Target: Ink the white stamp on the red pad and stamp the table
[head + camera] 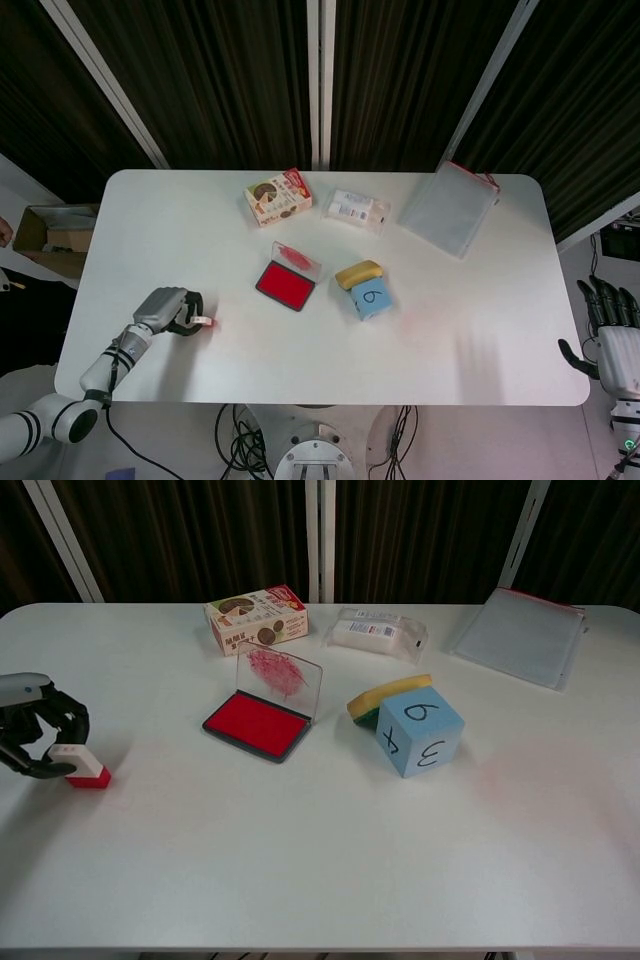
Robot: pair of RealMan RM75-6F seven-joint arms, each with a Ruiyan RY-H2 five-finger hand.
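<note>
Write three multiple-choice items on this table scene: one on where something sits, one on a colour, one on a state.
1. Where is the yellow sponge?
A. touching the blue cube
B. on the snack box
C. in the left hand

2. What colour is the base of the stamp?
A. green
B. red
C. black

3. What state is the ink pad in?
A. lid shut
B. upside down
C. open, with the clear lid standing up

Answers:
1. A: the chest view shows the sponge pressed against the cube's back left side.
2. B: a red band shows under the white body, resting on the table.
3. C: the red pad surface is exposed and the ink-smeared lid stands behind it.
</note>
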